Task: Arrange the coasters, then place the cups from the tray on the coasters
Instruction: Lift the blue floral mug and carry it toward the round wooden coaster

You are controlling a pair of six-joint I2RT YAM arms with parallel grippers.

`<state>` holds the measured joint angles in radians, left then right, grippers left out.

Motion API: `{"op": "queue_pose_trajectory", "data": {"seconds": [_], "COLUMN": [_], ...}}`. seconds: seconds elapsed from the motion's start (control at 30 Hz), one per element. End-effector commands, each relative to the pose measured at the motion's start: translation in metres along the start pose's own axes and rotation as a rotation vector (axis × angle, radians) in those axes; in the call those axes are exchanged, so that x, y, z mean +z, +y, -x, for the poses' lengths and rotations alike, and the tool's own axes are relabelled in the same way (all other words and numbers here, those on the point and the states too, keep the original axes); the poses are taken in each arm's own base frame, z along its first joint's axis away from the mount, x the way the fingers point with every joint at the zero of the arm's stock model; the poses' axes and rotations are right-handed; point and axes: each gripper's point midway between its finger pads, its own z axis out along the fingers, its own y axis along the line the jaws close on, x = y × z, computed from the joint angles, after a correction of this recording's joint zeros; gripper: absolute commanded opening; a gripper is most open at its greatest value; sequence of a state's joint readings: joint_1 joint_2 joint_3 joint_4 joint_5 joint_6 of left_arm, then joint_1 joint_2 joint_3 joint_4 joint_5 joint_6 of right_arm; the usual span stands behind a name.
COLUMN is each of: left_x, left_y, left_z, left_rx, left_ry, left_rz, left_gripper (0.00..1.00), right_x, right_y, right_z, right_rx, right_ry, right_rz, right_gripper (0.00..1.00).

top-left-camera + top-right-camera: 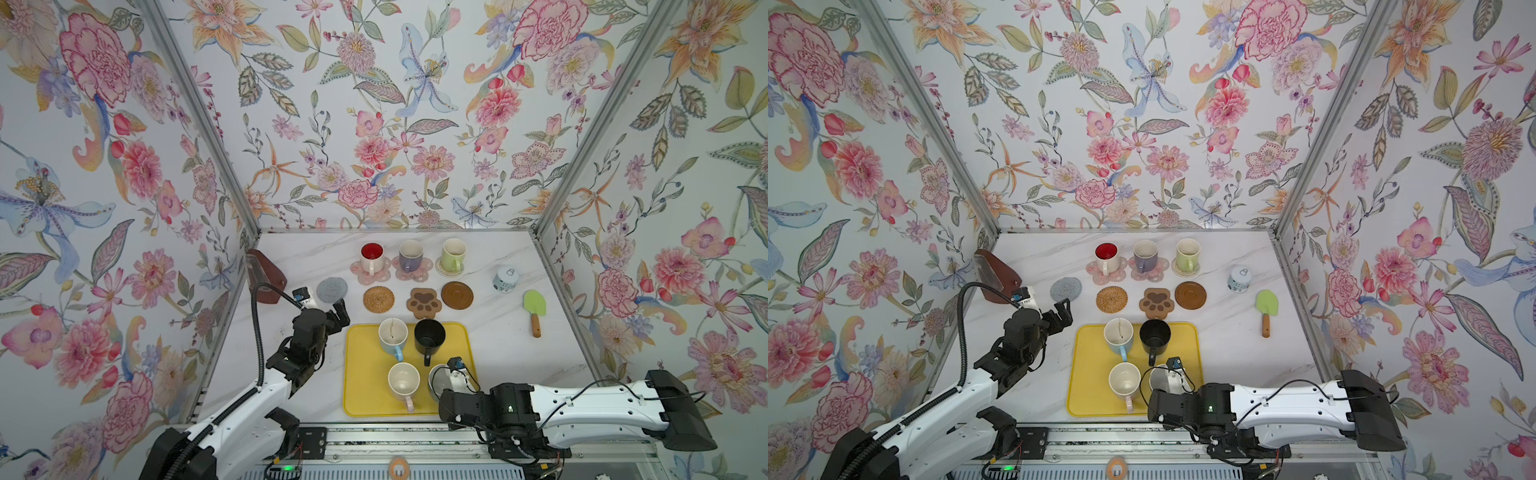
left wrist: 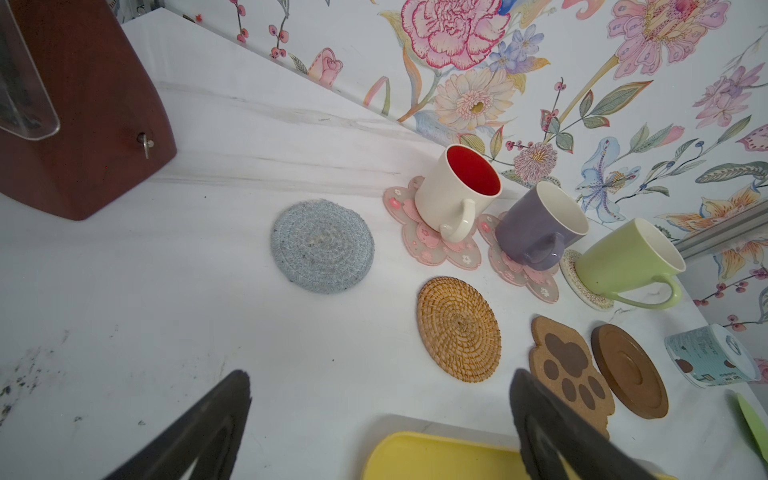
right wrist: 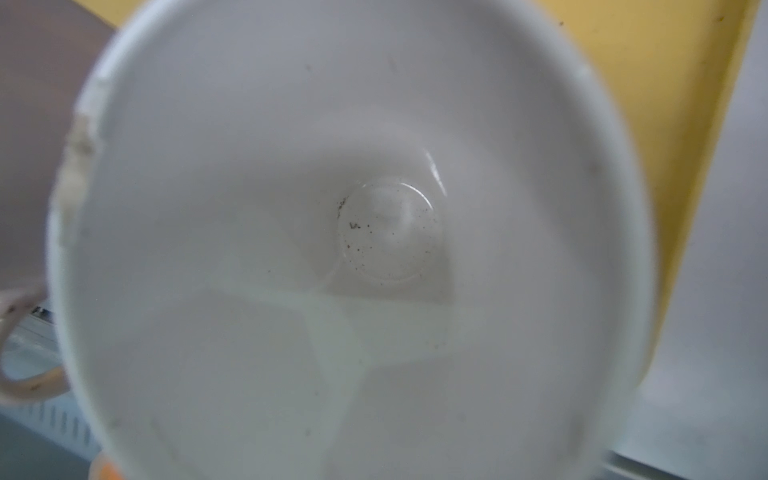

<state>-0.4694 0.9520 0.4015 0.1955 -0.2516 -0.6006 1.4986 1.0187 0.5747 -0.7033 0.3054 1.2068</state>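
The left hand (image 2: 380,376) is held wide open beside the tray (image 1: 361,374); over a cup (image 3: 374,249) there, the state of the right hand (image 1: 446,382) cannot be told.

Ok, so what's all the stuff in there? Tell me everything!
Cups on coasters: three, white with red inside, lilac, light green; back row.
Cups on tray: four, light blue, black, pink-handled, one half hidden.
Bare coasters: four, grey, tan, brown paw, dark wooden; middle row.
Covered coasters: three, two pink, one pale; under back cups.
Tray: one, yellow, front.
Jar: one, white-blue, right.
Spatula: one, green, right.
Wooden case: one, brown, back left.
Left pincer: one, black, open, beside tray.
Right pincer: one, jaws hidden, over hidden cup.
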Motion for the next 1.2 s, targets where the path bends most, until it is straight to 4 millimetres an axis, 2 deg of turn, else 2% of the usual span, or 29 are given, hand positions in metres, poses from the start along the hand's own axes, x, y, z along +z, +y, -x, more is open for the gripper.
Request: {"op": "queue_pose_trajectory", "data": {"seconds": [0.0, 0.13, 0.37, 0.53, 0.77, 0.87, 1.03, 1.17], "left_x": [0.000, 0.000, 0.000, 0.000, -0.003, -0.005, -0.009, -0.013], "left_y": [0.003, 0.005, 0.006, 0.007, 0.012, 0.015, 0.019, 0.022], "left_z": [0.007, 0.005, 0.007, 0.004, 0.006, 0.003, 0.002, 0.002], "left_rx": [-0.012, -0.013, -0.014, -0.014, -0.015, -0.019, -0.015, -0.017], "left_ry": [-0.021, -0.019, -0.025, -0.018, -0.029, -0.024, -0.014, -0.019], "left_rz": [0.020, 0.026, 0.033, 0.036, 0.053, 0.061, 0.069, 0.073], "left_gripper": [0.99, 0.99, 0.99, 0.99, 0.99, 0.99, 0.99, 0.99], "right_x": [0.003, 0.002, -0.008, -0.023, -0.052, -0.060, -0.075, -0.068], "right_y": [-0.007, -0.006, -0.008, -0.020, -0.055, -0.069, -0.094, -0.097], "right_z": [-0.001, -0.001, 0.010, 0.016, 0.041, 0.063, 0.117, 0.163], "right_rx": [-0.027, -0.064, -0.095, -0.082, 0.029, 0.084, 0.131, 0.168], "right_ry": [0.001, 0.013, 0.001, -0.005, -0.053, -0.092, -0.173, -0.206], "right_rz": [-0.030, -0.039, -0.063, -0.103, -0.147, -0.163, -0.244, -0.171], "right_gripper": [0.30, 0.17, 0.00, 0.00, 0.00, 0.00, 0.00, 0.00]}}
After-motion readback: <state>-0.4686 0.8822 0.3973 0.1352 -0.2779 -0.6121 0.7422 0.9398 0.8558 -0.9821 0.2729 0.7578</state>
